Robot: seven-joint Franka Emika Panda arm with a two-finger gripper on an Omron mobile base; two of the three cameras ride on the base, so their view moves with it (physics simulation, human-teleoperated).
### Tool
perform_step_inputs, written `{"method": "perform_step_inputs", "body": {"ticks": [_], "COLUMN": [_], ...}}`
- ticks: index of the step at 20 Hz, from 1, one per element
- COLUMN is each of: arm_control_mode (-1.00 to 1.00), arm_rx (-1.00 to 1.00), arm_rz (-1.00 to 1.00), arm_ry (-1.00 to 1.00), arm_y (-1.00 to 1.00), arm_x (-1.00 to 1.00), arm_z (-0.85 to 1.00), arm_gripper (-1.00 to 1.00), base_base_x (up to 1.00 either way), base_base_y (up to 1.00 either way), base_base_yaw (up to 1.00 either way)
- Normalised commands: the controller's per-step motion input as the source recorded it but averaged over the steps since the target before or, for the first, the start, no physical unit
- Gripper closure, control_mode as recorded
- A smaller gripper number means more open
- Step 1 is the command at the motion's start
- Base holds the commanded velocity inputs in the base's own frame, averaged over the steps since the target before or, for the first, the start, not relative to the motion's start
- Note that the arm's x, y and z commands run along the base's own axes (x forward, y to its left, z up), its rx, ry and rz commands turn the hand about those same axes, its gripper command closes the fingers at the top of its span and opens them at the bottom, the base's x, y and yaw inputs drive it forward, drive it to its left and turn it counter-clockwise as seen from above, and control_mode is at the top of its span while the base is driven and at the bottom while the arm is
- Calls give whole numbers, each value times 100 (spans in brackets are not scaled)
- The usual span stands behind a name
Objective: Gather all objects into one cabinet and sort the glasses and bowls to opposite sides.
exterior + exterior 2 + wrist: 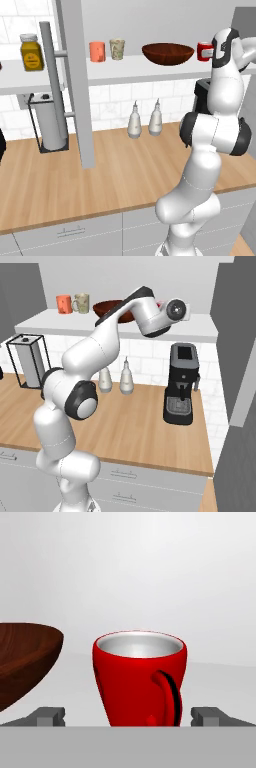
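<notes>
On the white shelf (150, 70), the upright red mug (140, 679), handle toward the camera, stands between the wide-spread claw (131, 716) fingertips.

Glossy red mug (139, 679); polished wood-grain brown bowl (25, 662).

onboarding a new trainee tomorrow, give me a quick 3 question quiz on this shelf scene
1. True or false: the end effector is open, a fingertip either side of the red mug.
2. In the left base view, which sits closer to the brown bowl: A salmon-orange cup, B beige speckled cup?
3. What stands on the counter below the shelf, between the paper towel holder and coffee machine?

Key: 1 true; 2 B; 3 two white bottles.
</notes>
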Motion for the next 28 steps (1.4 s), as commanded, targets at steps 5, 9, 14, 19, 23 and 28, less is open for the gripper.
{"method": "perform_step_inputs", "body": {"ticks": [5, 9, 14, 19, 23, 28], "arm_control_mode": [-100, -100, -100, -100, -100, -100], "arm_rx": [0, 0, 0, 0, 0, 0], "arm_rz": [0, 0, 0, 0, 0, 0], "arm_ry": [0, 0, 0, 0, 0, 0], "arm_y": [3, 3, 4, 2, 0, 3], "arm_x": [0, 0, 2, 12, 7, 0], "arm_z": [0, 0, 0, 0, 0, 0], "arm_gripper": [-100, -100, -100, -100, -100, -100], "base_base_x": [0, 0, 0, 0, 0, 0], "base_base_y": [0, 0, 0, 0, 0, 0], "base_base_yaw": [0, 0, 0, 0, 0, 0]}}
